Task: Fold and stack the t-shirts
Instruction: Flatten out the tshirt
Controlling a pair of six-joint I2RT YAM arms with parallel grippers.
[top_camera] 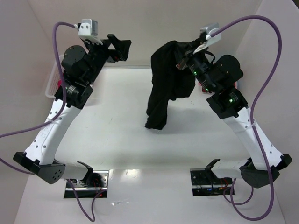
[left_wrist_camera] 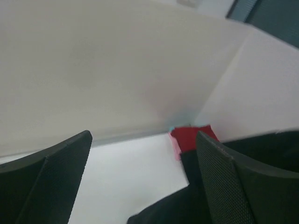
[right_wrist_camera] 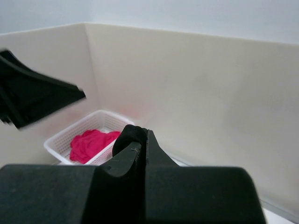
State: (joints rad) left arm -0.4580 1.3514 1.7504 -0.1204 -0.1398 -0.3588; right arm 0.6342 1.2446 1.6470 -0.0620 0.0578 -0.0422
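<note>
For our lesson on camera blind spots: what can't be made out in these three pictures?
Top view: the basket is mostly hidden by the left arm; its contents cannot be seen.
Left wrist view: the red cloth is a small patch, partly covered by the black shirt; its shape is unclear.
Right wrist view: a dark shape at left is blurred and cut by the edge.

place: robot lab work cell | landmark: white table [top_camera: 117, 140] | around table: plain white partition walls [top_camera: 154, 18] on three sides | table's near edge: two robot arms [top_camera: 51, 130] bolted to metal plates [top_camera: 100, 179] | above table: purple cables [top_camera: 254, 17] looping to wrist cameras [top_camera: 88, 28] | table's far-left corner: white mesh basket [right_wrist_camera: 105, 116]
</note>
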